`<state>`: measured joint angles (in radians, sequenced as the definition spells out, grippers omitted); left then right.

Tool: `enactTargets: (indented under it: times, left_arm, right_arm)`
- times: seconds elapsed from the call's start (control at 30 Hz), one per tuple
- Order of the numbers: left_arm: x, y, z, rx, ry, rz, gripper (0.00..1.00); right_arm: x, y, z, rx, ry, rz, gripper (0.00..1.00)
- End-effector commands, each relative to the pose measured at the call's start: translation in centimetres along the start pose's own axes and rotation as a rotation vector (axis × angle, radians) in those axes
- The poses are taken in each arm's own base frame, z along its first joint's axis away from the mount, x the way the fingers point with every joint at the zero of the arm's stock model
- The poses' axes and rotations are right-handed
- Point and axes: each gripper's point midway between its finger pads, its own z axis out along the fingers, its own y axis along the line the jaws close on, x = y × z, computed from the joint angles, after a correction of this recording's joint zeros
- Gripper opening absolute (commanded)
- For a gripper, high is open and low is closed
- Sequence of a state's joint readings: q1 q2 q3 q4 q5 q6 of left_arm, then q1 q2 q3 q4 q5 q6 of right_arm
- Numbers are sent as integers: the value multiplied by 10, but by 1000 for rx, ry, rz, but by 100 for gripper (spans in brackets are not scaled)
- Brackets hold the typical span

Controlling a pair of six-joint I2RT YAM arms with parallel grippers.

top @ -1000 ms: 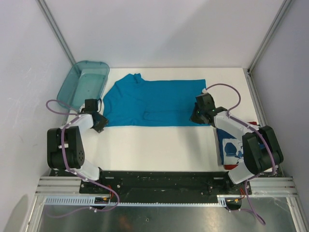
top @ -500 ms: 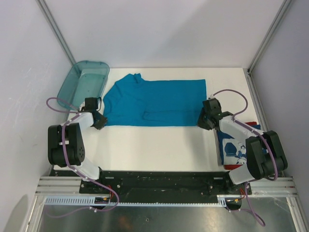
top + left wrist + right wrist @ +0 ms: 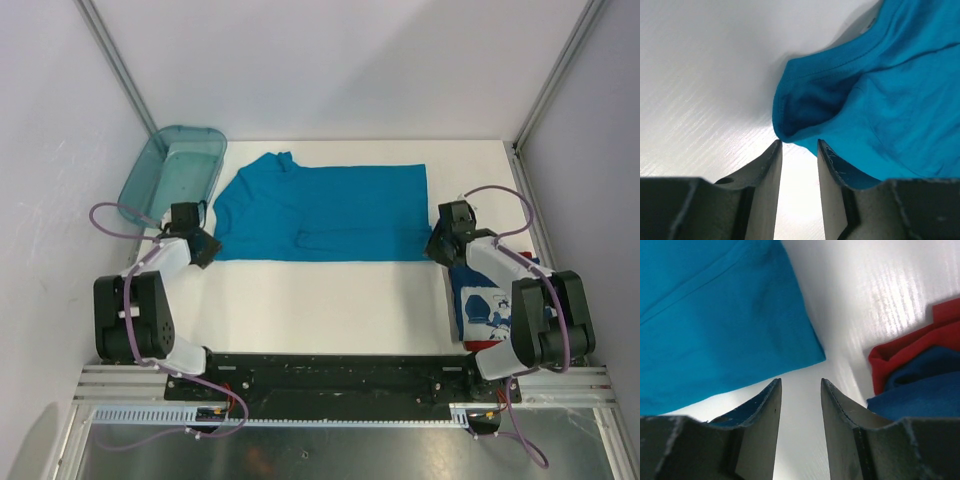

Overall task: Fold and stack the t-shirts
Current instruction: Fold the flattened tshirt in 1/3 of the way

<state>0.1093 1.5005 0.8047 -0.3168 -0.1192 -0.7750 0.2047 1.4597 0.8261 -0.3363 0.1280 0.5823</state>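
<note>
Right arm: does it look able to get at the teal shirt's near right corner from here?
Probably yes. The right end effector sits open just short of the corner of the teal shirt, with only bare table between them; the folded dark blue shirt lies off to one side.

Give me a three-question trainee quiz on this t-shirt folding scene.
1. True or false: the plain teal-blue cloth t-shirt lies on the white table, outside the translucent teal plastic bin.
2. The folded dark blue t-shirt with white print and red edge lies nearest: A) the right arm's base; B) the left arm's base; C) the bin.
3. Fill in: the left gripper and right gripper both stand ____, holding nothing.
Key: 1 true; 2 A; 3 open.
</note>
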Motion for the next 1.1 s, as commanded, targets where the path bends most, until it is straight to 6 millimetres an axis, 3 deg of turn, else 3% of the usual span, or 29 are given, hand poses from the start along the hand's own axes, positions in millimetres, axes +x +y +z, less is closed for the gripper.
enactTargets:
  times: [0.0,0.5,0.87,1.07]
  left_arm:
    - [-7,-7,-13,60,-28,15,39]
    - [-7,-8,-17,80,-30,36,45]
    - [-3,-6,0,56,-4,64,51]
    - [-7,-2,10,18,-12,69,51]
  right_arm:
    - [-4,-10,13,33,-8,6,42]
    - [-3,-22,45,72,10,45,43]
    - [-4,-23,41,84,19,34,3]
    - [-4,-22,38,83,22,30,0]
